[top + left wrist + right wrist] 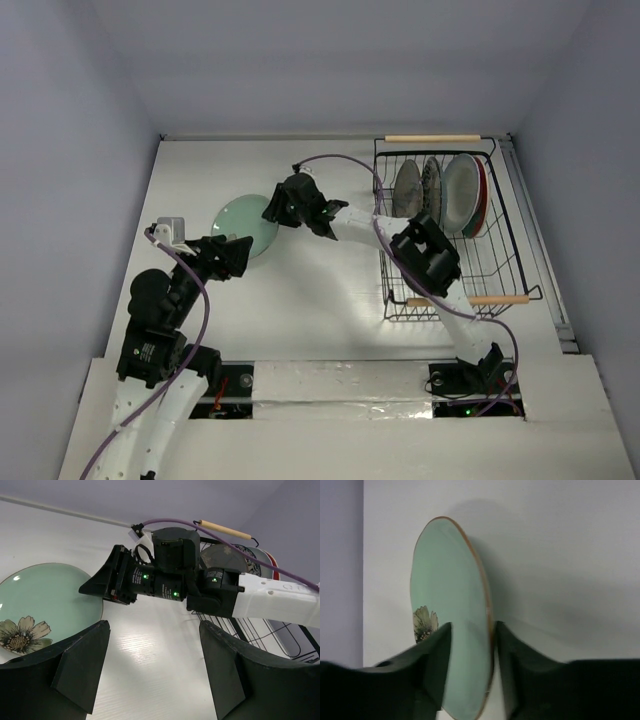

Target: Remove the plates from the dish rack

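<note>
The mint green plate (245, 225) with a daisy print lies on the table left of centre; it also shows in the left wrist view (45, 600) and the right wrist view (450, 595). My right gripper (272, 212) (472, 630) straddles its right rim, jaws partly open, with a gap between one finger and the rim. My left gripper (240, 250) (154, 630) is open and empty, just near of the plate. The black wire dish rack (505, 255) at the right holds the grey plate (407, 188), the blue floral plate (432, 185), the pale plate (460, 190) and the red plate (484, 205), all upright at its far end.
The rack's wooden handles (433, 138) (498, 299) sit at its far and near ends. My right forearm (425, 255) crosses the rack's left side. Grey walls close in the table on the left, back and right.
</note>
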{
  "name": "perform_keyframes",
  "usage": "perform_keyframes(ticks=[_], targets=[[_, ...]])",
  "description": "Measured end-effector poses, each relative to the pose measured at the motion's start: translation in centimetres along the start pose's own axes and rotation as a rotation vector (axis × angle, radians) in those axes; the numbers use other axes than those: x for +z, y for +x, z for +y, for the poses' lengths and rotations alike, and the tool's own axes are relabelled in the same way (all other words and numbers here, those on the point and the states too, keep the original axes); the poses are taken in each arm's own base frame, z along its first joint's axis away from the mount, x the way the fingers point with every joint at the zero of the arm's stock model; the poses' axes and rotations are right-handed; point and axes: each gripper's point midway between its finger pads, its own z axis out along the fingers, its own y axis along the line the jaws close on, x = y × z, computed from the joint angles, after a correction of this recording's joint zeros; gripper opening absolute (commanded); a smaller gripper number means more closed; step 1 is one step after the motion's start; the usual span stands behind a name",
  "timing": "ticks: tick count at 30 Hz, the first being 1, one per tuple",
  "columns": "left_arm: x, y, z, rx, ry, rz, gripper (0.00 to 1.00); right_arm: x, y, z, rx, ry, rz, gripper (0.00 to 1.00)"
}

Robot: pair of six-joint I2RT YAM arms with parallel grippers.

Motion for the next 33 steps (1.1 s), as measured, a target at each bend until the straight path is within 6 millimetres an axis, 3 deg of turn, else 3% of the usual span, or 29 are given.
perform_keyframes(ticks=[5, 8, 12, 14, 17, 18, 21, 22, 24, 26, 27, 28, 29, 30, 31, 33], targets=[[0.0, 0.0, 0.0, 0.0, 0.001, 0.0, 0.69, 0.0, 1.7, -2.2, -0.029, 0.063, 0.004, 0.67], [0.0, 0.0, 0.0, 0.0, 0.002, 0.001, 0.69, -1.0, 2.7, -3.0, -0.056, 0.107, 0.008, 0.78], [0.0, 0.0, -0.1, 0.0, 0.004, 0.002, 0.69, -3.4, 1.6, -0.7, -0.099, 0.089, -0.037, 0.93], [0.0, 0.0, -0.1, 0.0, 0.004, 0.002, 0.69, -4.9, 0.2, 1.3, -0.121, 0.057, -0.075, 0.93], [0.0, 0.0, -0.1, 0.0, 0.004, 0.002, 0.69, -7.9, -2.3, 4.5, -0.157, 0.004, -0.134, 0.8], [0.0, 0.0, -0.1, 0.0, 0.004, 0.002, 0.69, -9.1, -3.2, 5.3, -0.172, -0.008, -0.153, 0.5], [0.0, 0.0, -0.1, 0.0, 0.004, 0.002, 0.68, -13.7, -6.3, 6.5, -0.213, -0.009, -0.242, 0.0], [0.0, 0.0, -0.1, 0.0, 0.004, 0.002, 0.64, -15.3, -7.3, 6.3, -0.23, 0.001, -0.268, 0.0], [0.0, 0.1, -0.1, 0.0, 0.006, 0.004, 0.6, -18.9, -9.5, 5.6, -0.241, 0.029, -0.328, 0.0], [0.0, 0.1, -0.2, -0.002, 0.01, 0.006, 0.48, -22.7, -12.3, 3.4, -0.255, 0.099, -0.408, 0.0], [0.0, 0.1, -0.2, -0.001, 0.011, 0.006, 0.43, -24.7, -13.8, 1.8, -0.258, 0.154, -0.447, 0.09], [0.0, 0.2, -0.2, -0.002, 0.013, 0.008, 0.27, -26.5, -15.1, 0.3, -0.26, 0.208, -0.483, 0.15], [0.0, 0.2, -0.2, -0.006, 0.015, 0.01, 0.21, -28.3, -16.4, -1.5, -0.264, 0.272, -0.52, 0.22], [0.0, 0.3, -0.2, -0.005, 0.015, 0.012, 0.14, -29.8, -17.4, -3.0, -0.266, 0.327, -0.543, 0.44], [0.0, 0.4, -0.2, -0.003, 0.015, 0.014, 0.07, -31.3, -18.2, -4.7, -0.267, 0.393, -0.565, 0.51], [0.0, 0.4, -0.1, -0.002, 0.014, 0.015, 0.05, -33.3, -18.9, -7.2, -0.29, 0.498, -0.575, 0.56]])
